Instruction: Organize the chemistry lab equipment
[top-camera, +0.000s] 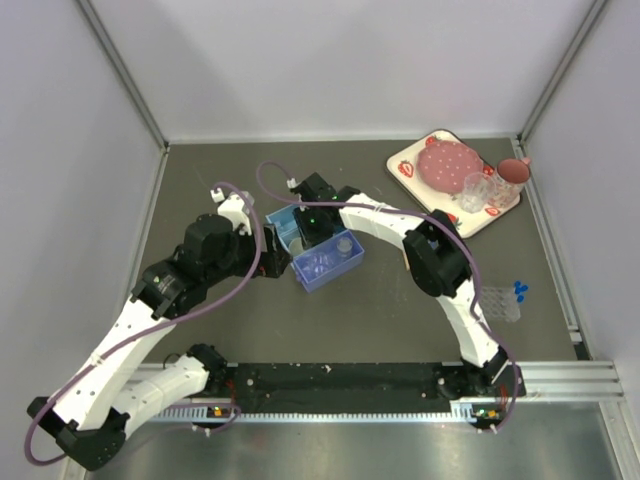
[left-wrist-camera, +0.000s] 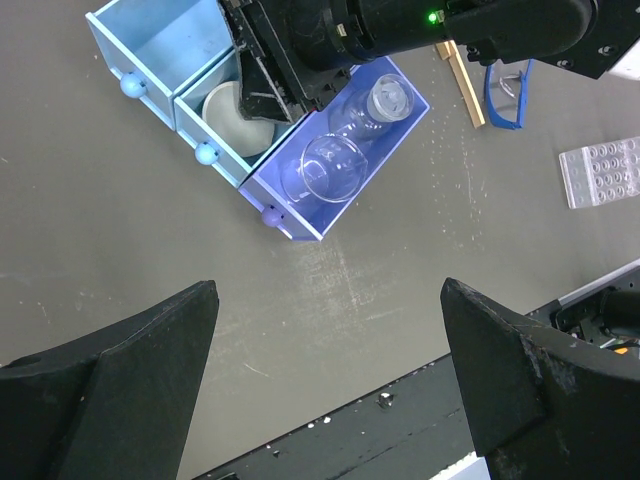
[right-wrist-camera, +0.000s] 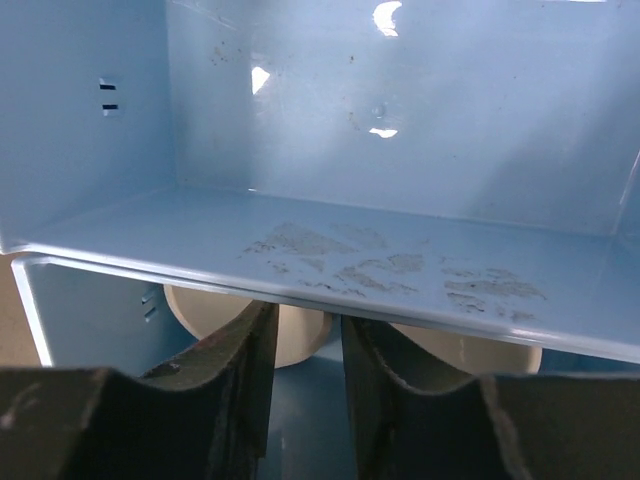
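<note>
Where bare tabletop (left-wrist-camera: 120, 230) is seen at lower frame beneath the wide-open left gripper (left-wrist-camera: 325, 335), clear round dishes (left-wrist-camera: 328, 165) are held in the violet drawer (left-wrist-camera: 292, 224); the right gripper (right-wrist-camera: 305, 345) is narrowly parted.

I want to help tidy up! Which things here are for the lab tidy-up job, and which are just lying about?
For the job:
- clear dishes in the drawers
- well rack
- tongs
- small blue pieces

Just lying about:
- strawberry tray
- pink plate
- glasses
</note>
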